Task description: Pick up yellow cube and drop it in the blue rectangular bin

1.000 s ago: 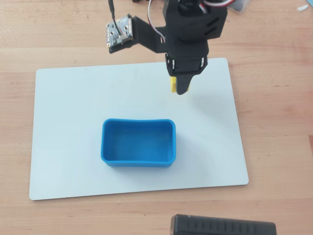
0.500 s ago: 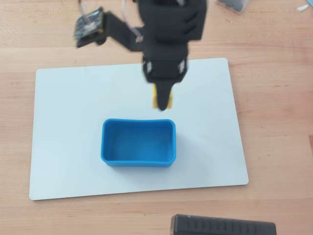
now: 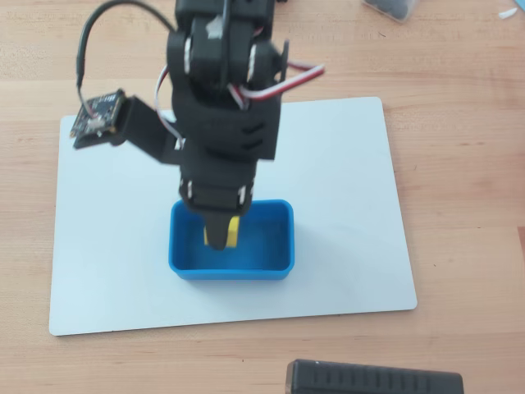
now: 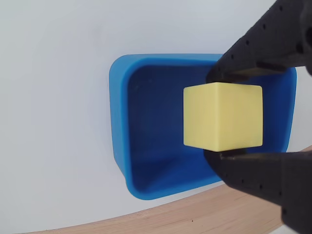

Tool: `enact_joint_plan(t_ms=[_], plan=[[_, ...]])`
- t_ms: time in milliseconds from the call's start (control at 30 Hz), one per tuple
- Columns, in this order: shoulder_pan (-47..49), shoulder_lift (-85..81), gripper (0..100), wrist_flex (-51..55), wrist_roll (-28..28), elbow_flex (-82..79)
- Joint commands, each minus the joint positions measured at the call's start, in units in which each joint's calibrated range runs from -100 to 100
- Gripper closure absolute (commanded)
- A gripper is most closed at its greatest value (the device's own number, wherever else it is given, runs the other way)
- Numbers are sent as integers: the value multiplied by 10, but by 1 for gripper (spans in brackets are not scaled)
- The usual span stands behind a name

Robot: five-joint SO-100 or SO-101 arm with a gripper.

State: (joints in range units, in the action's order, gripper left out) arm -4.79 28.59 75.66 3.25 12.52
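The yellow cube [image 4: 223, 117] fills the centre right of the wrist view: a plain, matte, pale-to-bright yellow block with clean edges, its top face slightly lighter than its front faces. The gripper [image 4: 222, 117] is clamped on it, one black finger [image 4: 253, 51] pressing down from the upper right and the other [image 4: 258, 178] pressing up from the lower right, both with small dimples in their plastic. The cube sits in front of the open inside of the blue rectangular bin [image 4: 119, 122], a bright blue tray with rounded corners and slightly bowed walls. The bin's right end is cut off behind the fingers and cube.

In the overhead view, only a small part of the yellow cube [image 3: 233, 232] shows, low in the middle of the frame, beside the dark gripper [image 3: 220, 234] tip. Most of it is covered by the arm [image 3: 223, 98], which also covers the upper wall of the blue rectangular bin [image 3: 271, 246]. The cube appears to be held above the bin floor rather than resting on it, though neither view settles this.

The bin stands on a white board [image 3: 344, 180] lying on the wooden table [image 3: 459, 148]. A dark object [image 3: 373, 382] at the bottom edge is cut off and hard to identify.
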Motion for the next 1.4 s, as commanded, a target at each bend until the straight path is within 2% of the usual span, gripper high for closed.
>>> enact_joint_plan(t_ms=[0, 100, 233, 333, 433, 600, 867, 1000, 1233, 1367], plan=[[-12, 9, 95, 19, -7, 145], [-11, 10, 93, 20, -7, 148], [-12, 13, 78, 26, -4, 148], [-12, 7, 78, 41, -4, 152], [-10, -8, 79, 66, -4, 153], [-10, -63, 89, 102, -3, 149], [-4, -228, 99, 149, -3, 108], [13, -338, 100, 132, -3, -9], [42, -605, 100, -58, -7, -445], [42, -701, 100, -146, -9, -625]])
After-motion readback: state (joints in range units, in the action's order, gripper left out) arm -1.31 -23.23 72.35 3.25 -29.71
